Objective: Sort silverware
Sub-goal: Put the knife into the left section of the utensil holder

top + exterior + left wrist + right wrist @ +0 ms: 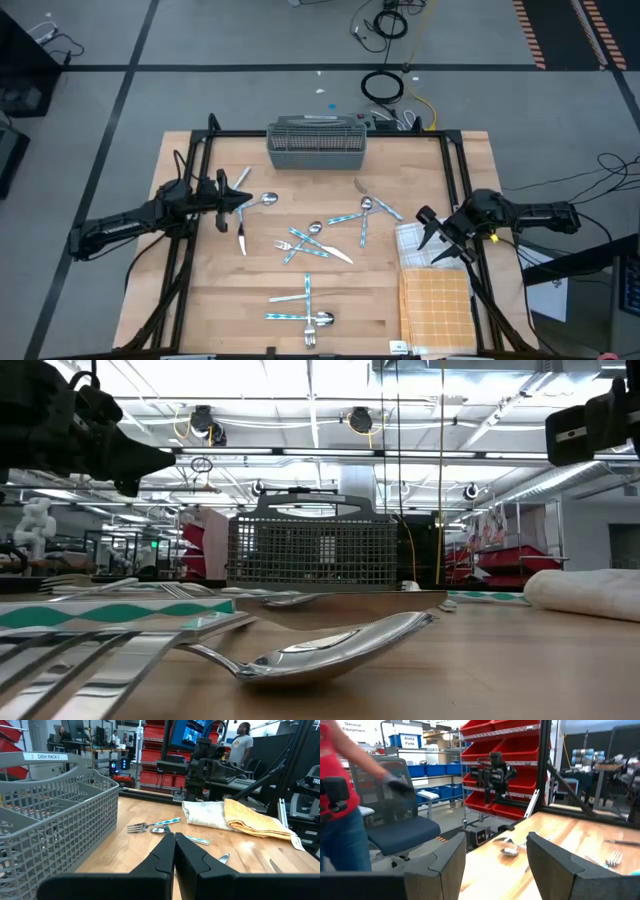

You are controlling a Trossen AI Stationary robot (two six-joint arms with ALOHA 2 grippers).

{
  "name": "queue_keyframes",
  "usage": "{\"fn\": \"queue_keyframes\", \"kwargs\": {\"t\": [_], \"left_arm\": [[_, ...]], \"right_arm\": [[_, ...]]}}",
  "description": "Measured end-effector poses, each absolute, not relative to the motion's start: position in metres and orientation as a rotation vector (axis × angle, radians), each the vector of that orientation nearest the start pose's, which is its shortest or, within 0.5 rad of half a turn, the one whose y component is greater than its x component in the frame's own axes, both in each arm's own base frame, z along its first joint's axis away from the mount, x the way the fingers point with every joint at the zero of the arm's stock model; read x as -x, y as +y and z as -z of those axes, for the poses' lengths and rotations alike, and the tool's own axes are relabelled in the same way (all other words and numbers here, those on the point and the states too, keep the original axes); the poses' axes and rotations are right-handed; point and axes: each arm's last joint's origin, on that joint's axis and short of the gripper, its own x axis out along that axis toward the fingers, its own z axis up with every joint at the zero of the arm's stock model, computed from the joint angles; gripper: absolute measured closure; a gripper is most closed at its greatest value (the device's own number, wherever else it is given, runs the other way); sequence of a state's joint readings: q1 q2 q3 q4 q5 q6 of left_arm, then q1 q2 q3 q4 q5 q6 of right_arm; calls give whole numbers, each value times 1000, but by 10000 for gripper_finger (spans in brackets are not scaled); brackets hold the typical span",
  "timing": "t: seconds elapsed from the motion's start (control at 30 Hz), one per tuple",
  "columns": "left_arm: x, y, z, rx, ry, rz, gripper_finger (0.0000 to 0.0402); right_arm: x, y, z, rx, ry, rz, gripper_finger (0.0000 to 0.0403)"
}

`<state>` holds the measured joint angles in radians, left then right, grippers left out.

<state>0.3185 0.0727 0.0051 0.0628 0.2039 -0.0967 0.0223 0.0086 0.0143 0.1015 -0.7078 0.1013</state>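
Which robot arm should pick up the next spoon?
Probably the left. Its claw hangs right beside a spoon and near the grey basket. The right claw is open over the folded cloths, farther from the silverware.

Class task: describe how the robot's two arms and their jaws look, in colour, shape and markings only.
Both arms are dark, almost black, slim and jointed. The left gripper and right gripper each end in two tapering, matte black jaws. A small yellow spot shows on the right arm near its wrist. No other markings are visible.

The left gripper [243, 200] hangs over the counter's left side, its fingers [161, 854] pressed together with nothing between them. The right gripper [428, 232] waits at the right edge, fingers [547, 857] spread wide.
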Motion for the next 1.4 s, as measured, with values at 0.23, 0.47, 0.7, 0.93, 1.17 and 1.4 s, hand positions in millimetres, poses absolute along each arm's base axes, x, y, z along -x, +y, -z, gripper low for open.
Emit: {"fn": "queue_keyframes", "kwargs": {"t": [0.23, 0.47, 0.7, 0.93, 1.17, 1.4], "left_arm": [[-98, 26, -165, 98, -1, -115, 388], [-98, 26, -166, 98, -1, -115, 388], [-98, 26, -166, 98, -1, -115, 388], [-98, 26, -166, 98, -2, -115, 388], [-98, 26, -166, 98, -2, -115, 388], [-98, 26, -166, 97, -5, -114, 388]], "right_arm": [[-87, 21, -191, -128, -174, -751, 206], [-61, 17, -236, -80, -715, -696, 206], [-32, 16, -254, 19, -1081, -704, 206], [-35, 16, -253, -97, -1002, -764, 206], [-41, 11, -253, -225, -1008, -595, 206], [-44, 3, -254, -314, -1072, -306, 206]]}}
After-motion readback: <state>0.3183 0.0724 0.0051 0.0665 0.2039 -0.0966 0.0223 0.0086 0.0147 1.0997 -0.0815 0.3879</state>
